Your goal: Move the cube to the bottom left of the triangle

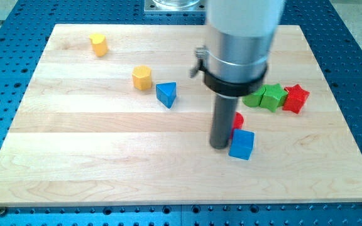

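Note:
A blue cube (pixel 242 144) lies on the wooden board (pixel 105 163) right of centre. My tip (pixel 219 146) rests on the board just left of the cube, touching or nearly touching its left side. A blue triangle (pixel 166 94) lies further to the upper left of the cube, near the board's middle. A small red block (pixel 237 120) sits just above the cube, partly hidden behind the rod.
A yellow block (pixel 142 77) lies just left of the triangle, and another yellow block (pixel 98 44) sits near the top left. Two green blocks (pixel 266 96) and a red star-like block (pixel 296 98) cluster at the right. The arm's wide housing (pixel 241 44) hides part of the board's top.

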